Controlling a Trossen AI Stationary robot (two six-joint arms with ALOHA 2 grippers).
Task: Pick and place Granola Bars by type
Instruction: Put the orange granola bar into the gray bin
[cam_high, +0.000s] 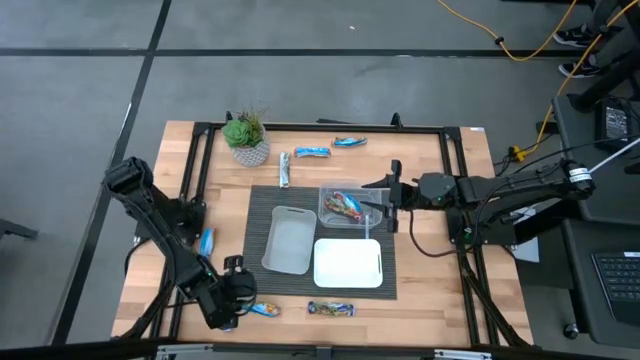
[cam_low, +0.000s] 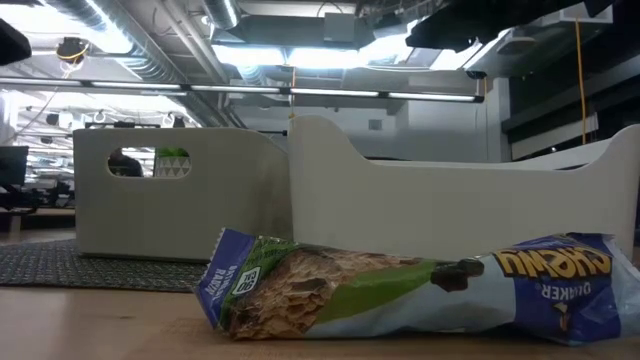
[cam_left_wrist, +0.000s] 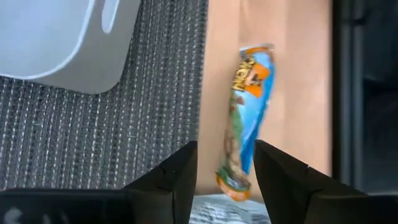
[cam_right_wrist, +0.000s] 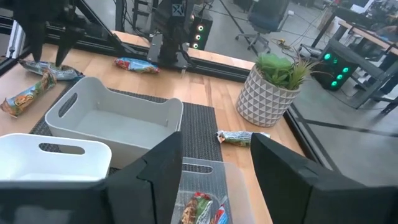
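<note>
Granola bars lie scattered on the table. Two blue ones (cam_high: 311, 152) (cam_high: 349, 142) and a silver one (cam_high: 285, 168) lie near the far edge. Another blue one (cam_high: 206, 241) is at the left, and two (cam_high: 265, 309) (cam_high: 330, 309) lie along the near edge. Some bars (cam_high: 347, 205) lie in the clear tray (cam_high: 326, 192). My left gripper (cam_left_wrist: 225, 177) is partly open, low at the near edge. A wrapper end (cam_left_wrist: 230, 208) shows between its fingers and the orange-blue bar (cam_left_wrist: 249, 118) lies beyond. My right gripper (cam_right_wrist: 214, 180) is open above the clear tray (cam_right_wrist: 231, 176).
A grey tray (cam_high: 288, 238) and a white tray (cam_high: 348, 263) stand on the dark mat (cam_high: 258, 215) beside the clear tray. A potted plant (cam_high: 247, 138) stands at the far left. A black frame (cam_high: 300, 127) runs round the table. In the low view a bar (cam_low: 400, 290) lies before both trays.
</note>
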